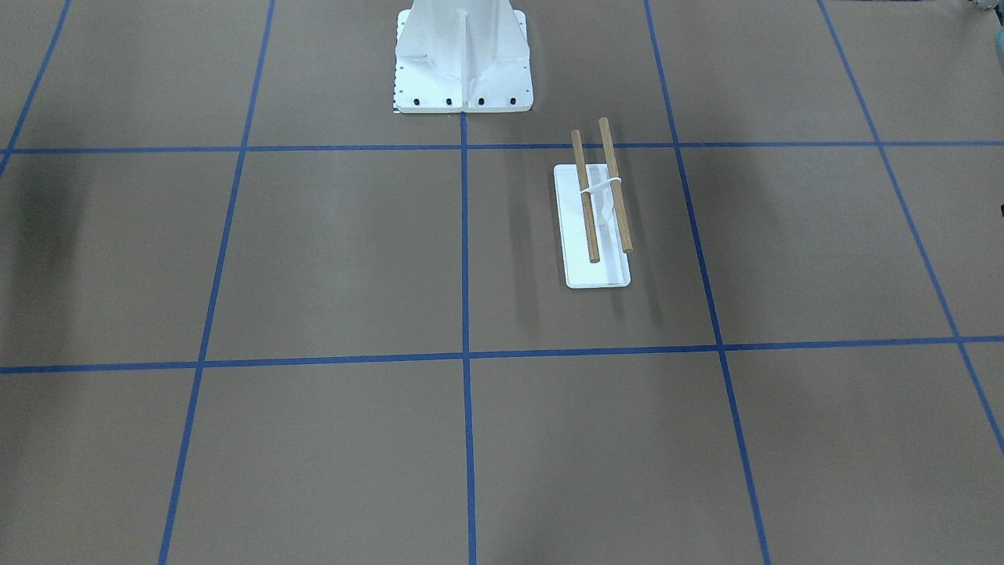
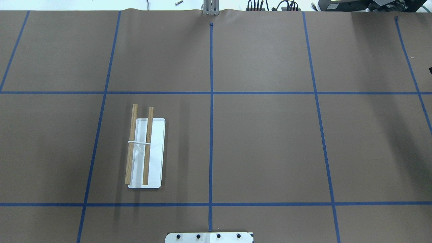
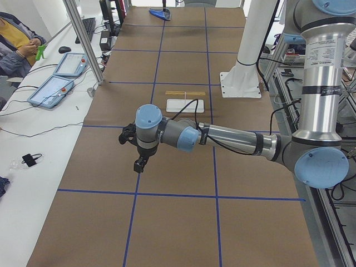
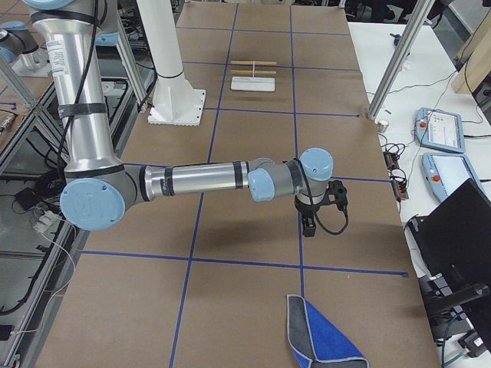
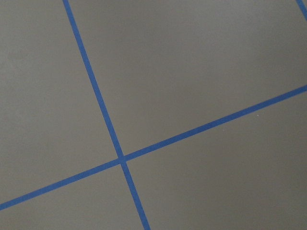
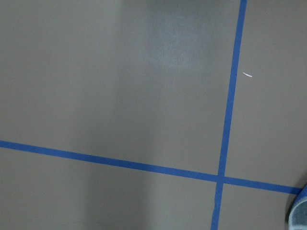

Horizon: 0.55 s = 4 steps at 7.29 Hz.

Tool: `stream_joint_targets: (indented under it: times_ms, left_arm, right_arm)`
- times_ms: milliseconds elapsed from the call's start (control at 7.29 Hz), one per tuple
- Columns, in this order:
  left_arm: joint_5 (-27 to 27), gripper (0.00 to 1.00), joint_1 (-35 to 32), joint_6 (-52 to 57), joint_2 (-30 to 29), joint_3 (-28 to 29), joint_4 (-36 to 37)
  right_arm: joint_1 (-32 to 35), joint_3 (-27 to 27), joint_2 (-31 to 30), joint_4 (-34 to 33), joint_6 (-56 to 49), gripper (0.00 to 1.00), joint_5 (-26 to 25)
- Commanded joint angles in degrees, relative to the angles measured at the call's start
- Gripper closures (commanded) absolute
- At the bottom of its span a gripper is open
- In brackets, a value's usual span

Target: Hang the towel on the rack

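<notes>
**A:** Towel, where?

**B:** The towel point(image 4: 322, 337) is at the table's right end, lying on the paper in a loose fold. It's royal blue with a finely dotted weave, thin pale-grey edging and rounded corners. One grey-edged corner shows at the bottom right of the right wrist view point(image 6: 300, 213).

**A:** Rack?

**B:** The rack point(image 2: 145, 152) is on the robot's left half of the table, well apart from the towel. It has a flat white base plate point(image 2: 157, 152) with rounded corners. Two round wooden dowels point(image 2: 131, 143) run parallel above the plate, along its length. A thin white bracket point(image 2: 139, 143) crosses them at mid-length. Nothing hangs on them.

**A:** Surface?

**B:** The table point(image 2: 263, 145) is covered in matte brown paper, gridded with blue tape lines point(image 2: 211, 135). The white pedestal point(image 1: 463, 63) is bolted at the robot's edge.

**A:** Grippers?

**B:** The left gripper point(image 3: 139, 165) hangs above the paper near a tape line, pointing down, touching nothing. The right gripper point(image 4: 307, 225) also points down, over a tape line, short of the towel and not touching it. Both show only in the side views, so I can't tell how far apart the fingers are. The left wrist view shows just paper and tape.
</notes>
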Motion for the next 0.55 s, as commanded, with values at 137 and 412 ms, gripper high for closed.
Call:
stream_joint_targets:
  times_ms: [137,412]
  left_arm:
    - [-0.09,0.02,0.09,0.09,1.82,2.51,-7.15]
    - [-0.27,0.02,0.09,0.10,1.91,3.42,-7.25]
  right_arm:
    - [0.03,0.01,-1.05,0.45,0.24,0.00,0.05]
    - [0.02,0.53,-3.40,6.21,0.51,0.00,0.05]
